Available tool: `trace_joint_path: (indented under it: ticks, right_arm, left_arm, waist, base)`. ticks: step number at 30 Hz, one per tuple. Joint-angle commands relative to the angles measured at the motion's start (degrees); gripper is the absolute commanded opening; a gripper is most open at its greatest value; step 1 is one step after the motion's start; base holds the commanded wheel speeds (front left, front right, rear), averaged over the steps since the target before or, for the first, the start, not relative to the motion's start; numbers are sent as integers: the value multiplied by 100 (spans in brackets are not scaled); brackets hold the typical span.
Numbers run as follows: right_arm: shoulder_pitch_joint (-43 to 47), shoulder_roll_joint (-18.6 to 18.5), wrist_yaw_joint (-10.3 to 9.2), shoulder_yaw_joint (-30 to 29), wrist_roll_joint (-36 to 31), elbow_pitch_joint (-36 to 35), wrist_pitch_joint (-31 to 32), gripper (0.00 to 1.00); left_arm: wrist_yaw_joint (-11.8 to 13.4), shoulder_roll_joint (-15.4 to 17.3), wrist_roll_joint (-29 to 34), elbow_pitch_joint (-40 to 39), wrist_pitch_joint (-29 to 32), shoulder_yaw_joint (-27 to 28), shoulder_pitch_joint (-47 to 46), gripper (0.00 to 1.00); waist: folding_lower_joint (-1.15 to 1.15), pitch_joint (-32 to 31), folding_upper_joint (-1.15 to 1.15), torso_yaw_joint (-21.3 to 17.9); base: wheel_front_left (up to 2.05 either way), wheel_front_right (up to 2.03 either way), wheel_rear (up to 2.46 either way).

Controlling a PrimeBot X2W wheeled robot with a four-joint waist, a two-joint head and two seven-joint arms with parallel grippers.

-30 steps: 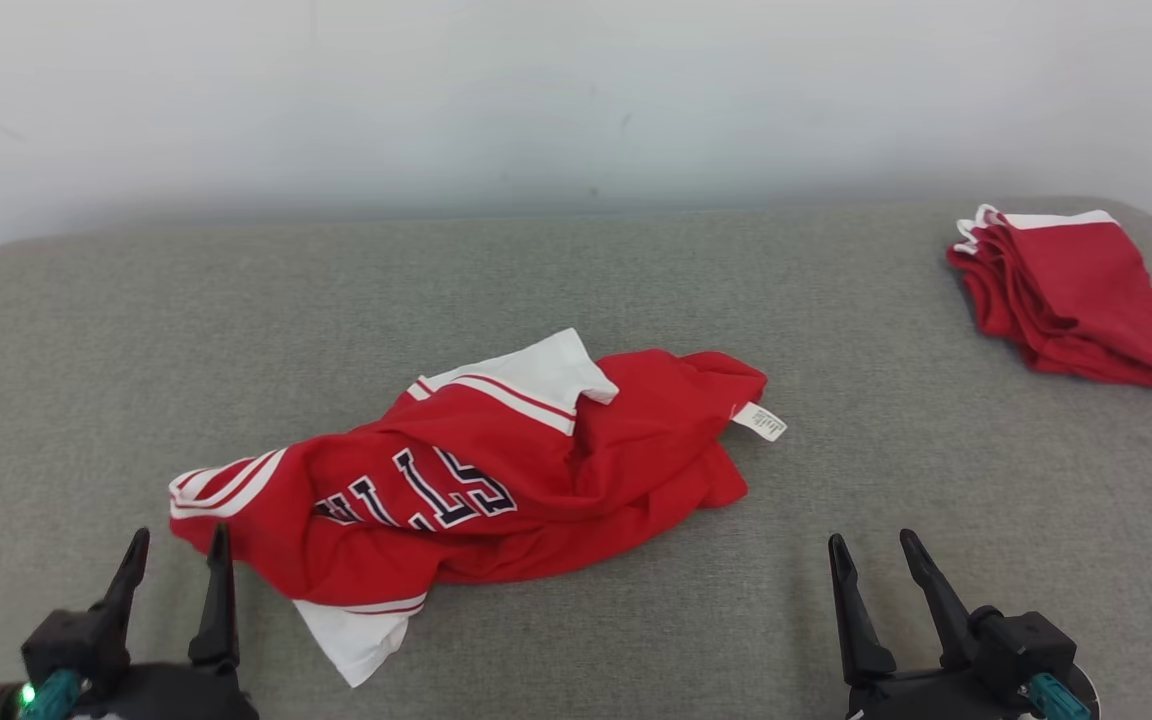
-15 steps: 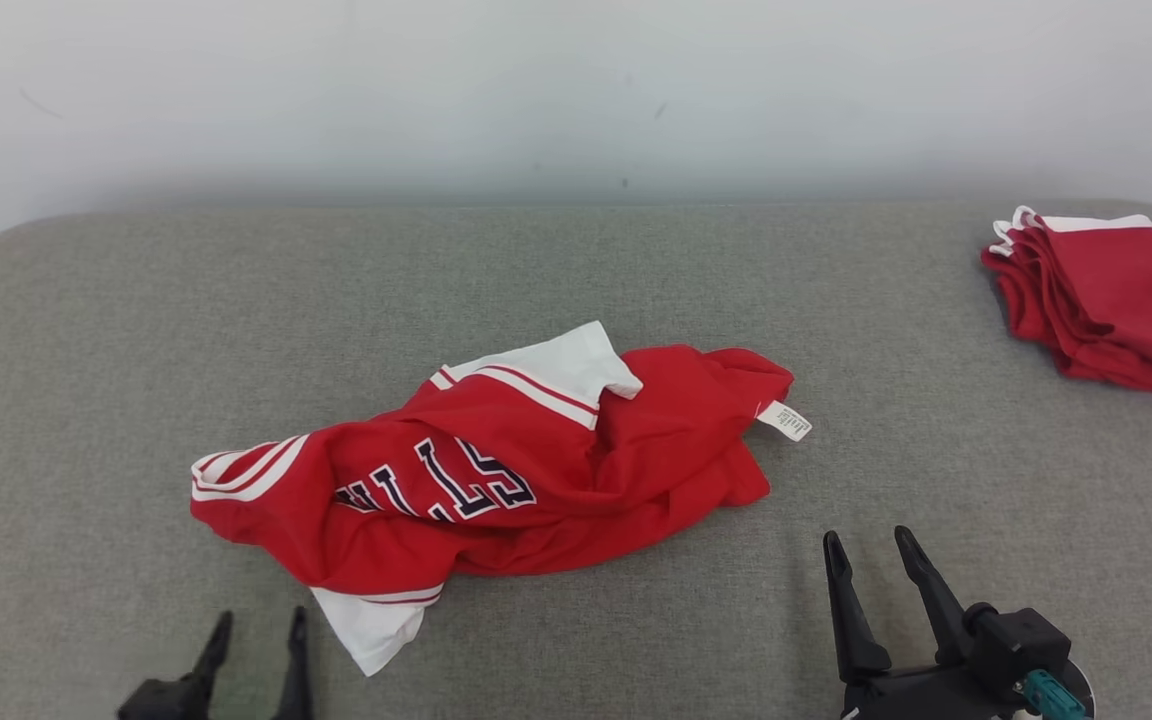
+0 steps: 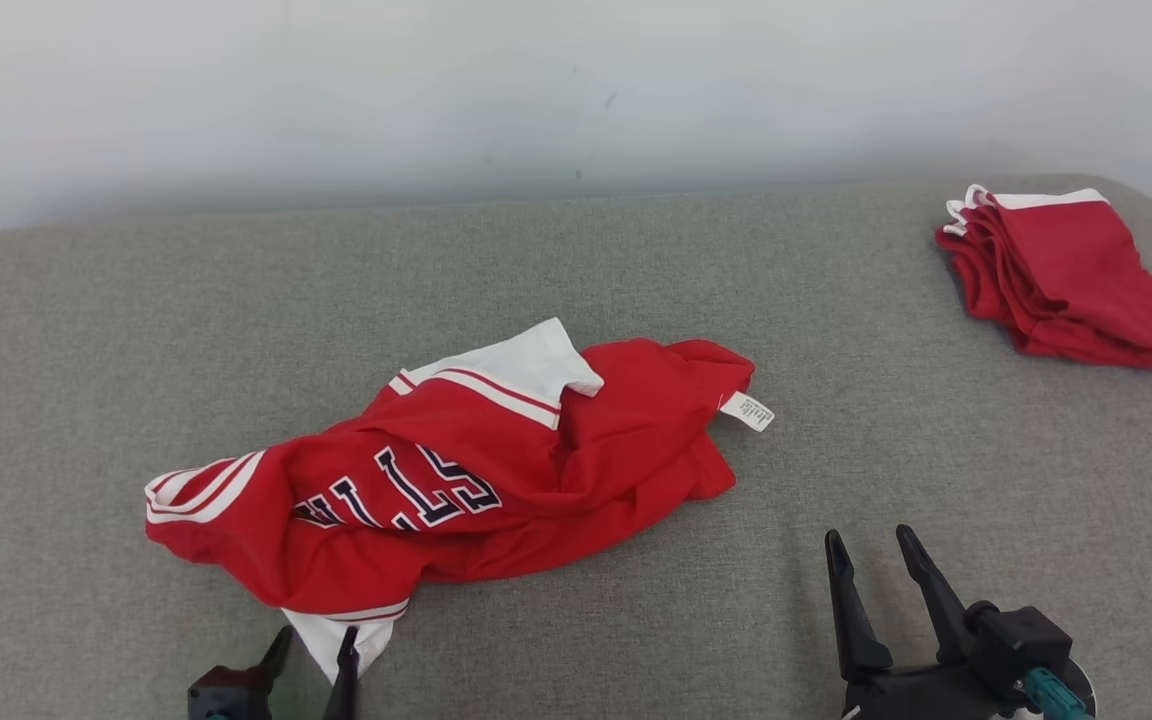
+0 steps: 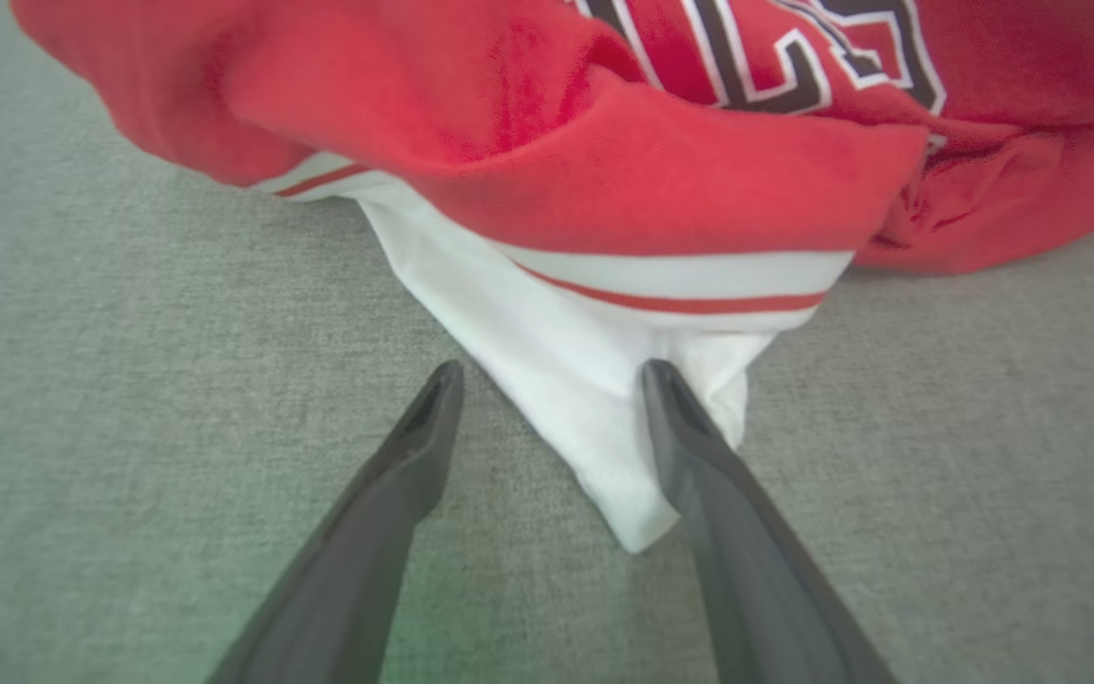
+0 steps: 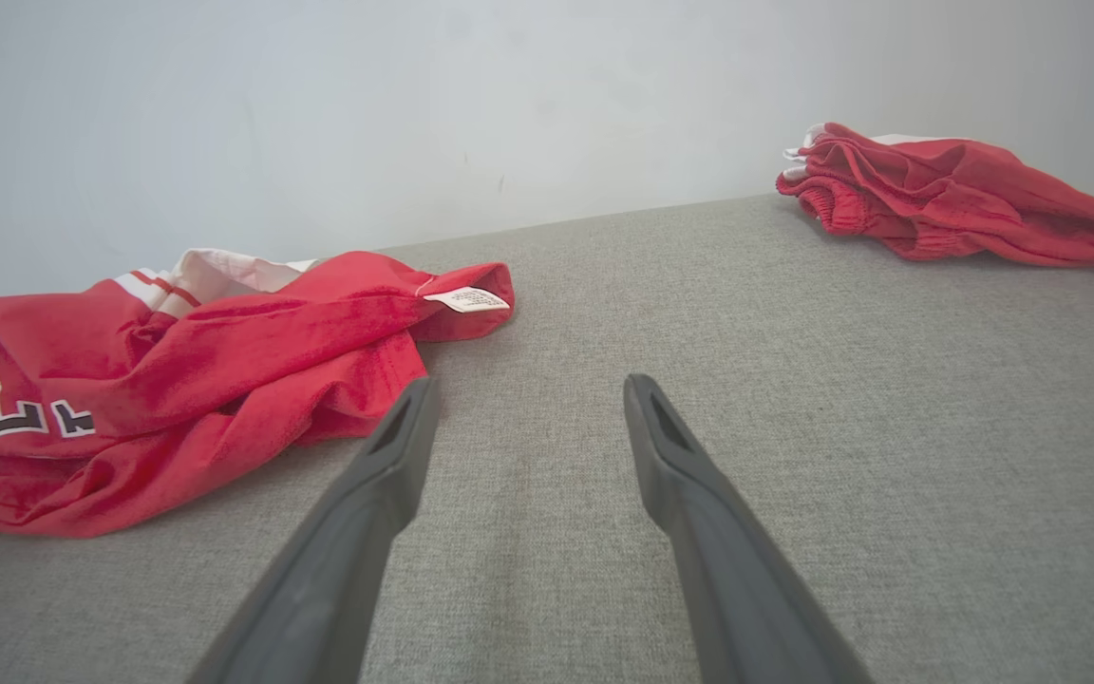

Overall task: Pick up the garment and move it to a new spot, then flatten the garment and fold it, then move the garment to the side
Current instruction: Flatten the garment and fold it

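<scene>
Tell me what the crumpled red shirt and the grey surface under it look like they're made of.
Crumpled red shirt: soft knit fabric, probably cotton jersey, matte; it slumps in loose folds.
Grey surface: woven upholstery-type cloth, matte; a fine heathered weave shows in the wrist views, and rounded corners suggest padding.

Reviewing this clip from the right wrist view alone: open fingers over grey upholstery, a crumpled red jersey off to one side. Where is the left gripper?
Observer: The left gripper sits at the near edge of the jersey, by a white sleeve corner.
Operator: Gripping it?
Observer: No. In the left wrist view its jaws stand open, with the white corner lying between the fingers, unpinched.
Operator: What's at the jersey's far left end?
Observer: In the head view, a red sleeve cuff with white stripes, lying on the grey cushion.
</scene>
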Motion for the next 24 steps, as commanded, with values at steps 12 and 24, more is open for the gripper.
trace_joint_path:
  ticks: [12, 24]
  right_arm:
    - [276, 8, -13, -68, 38, 5, -5, 100]
    - [401, 6, -13, -104, 113, -41, -5, 100]
  left_arm:
    - [-6, 61, -84, -550, -9, -220, 363, 0]
    - [144, 35, -96, -2187, 525, -593, 1718, 0]
  waist:
    - [0, -383, 0, 347]
    - [0, -392, 0, 756]
  base:
    - [0, 0, 0]
    - [0, 0, 0]
